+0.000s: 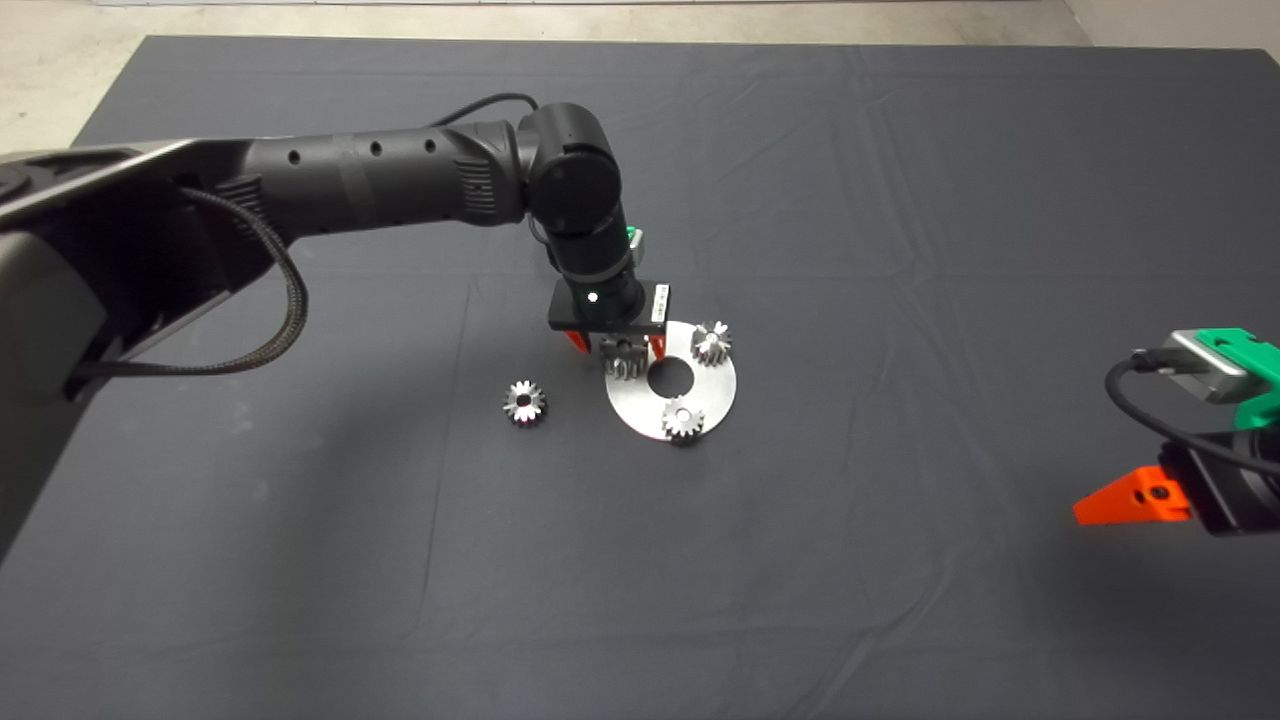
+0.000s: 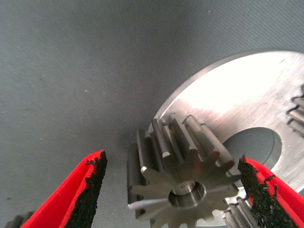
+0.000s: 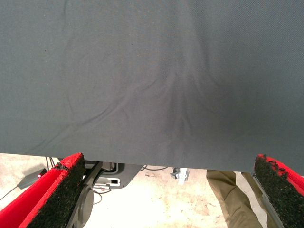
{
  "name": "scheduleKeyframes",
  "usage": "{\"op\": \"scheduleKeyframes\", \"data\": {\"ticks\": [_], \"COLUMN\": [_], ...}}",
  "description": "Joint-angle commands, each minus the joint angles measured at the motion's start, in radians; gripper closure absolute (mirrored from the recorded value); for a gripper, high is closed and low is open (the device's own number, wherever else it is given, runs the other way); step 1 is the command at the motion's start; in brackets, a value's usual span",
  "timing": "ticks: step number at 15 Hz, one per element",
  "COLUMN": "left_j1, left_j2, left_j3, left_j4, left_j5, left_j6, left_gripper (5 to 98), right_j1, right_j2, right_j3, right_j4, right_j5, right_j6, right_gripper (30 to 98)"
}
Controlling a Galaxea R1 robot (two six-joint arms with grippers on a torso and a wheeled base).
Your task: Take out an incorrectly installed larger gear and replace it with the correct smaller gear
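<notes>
My left gripper [image 1: 620, 348] hangs open over the left edge of the round steel disc [image 1: 715, 385]. A tall silver gear [image 2: 178, 171] sits between its pads, and a pin shows in the gear's bore. I take it for the larger gear [image 1: 625, 360]. One pad [image 2: 90, 190] stands clear of the teeth, while the other pad [image 2: 254, 185] is right at them. Two more gears [image 1: 711, 342] [image 1: 683, 418] stand on the disc. The smaller gear [image 1: 524, 402] lies flat on the mat, left of the disc. My right gripper [image 1: 1140, 497] waits open at the lower right edge.
The disc has a round centre hole [image 1: 670, 376]. Beyond the mat's edge, the right wrist view shows the floor, a cable, a stand base [image 3: 109, 175] and a person's leg [image 3: 228, 194].
</notes>
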Motion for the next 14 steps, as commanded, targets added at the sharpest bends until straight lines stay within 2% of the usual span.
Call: {"op": "scheduleKeyframes", "data": {"ticks": [1, 9, 11, 14], "left_j1": [-0.010, -0.004, -0.004, -0.004], "left_j2": [0.002, 0.002, 0.002, 0.004], "left_j3": [-0.002, -0.009, -0.012, -0.015], "left_j4": [0.007, 0.009, 0.008, 0.007], "left_j5": [0.006, 0.007, 0.007, 0.007], "left_j6": [0.004, 0.006, 0.026, 0.026], "left_gripper": [33.3, 43.2, 46.6, 51.4], "right_j1": [0.021, 0.027, 0.027, 0.027], "right_j2": [-0.007, -0.004, -0.002, -0.002], "right_j3": [0.003, 0.003, 0.003, 0.003], "right_j4": [0.034, 0.034, 0.034, 0.034], "right_j5": [-0.125, -0.125, -0.125, -0.125], "right_j6": [-0.004, -0.004, -0.004, -0.003], "right_gripper": [34.5, 34.5, 34.5, 34.5]}}
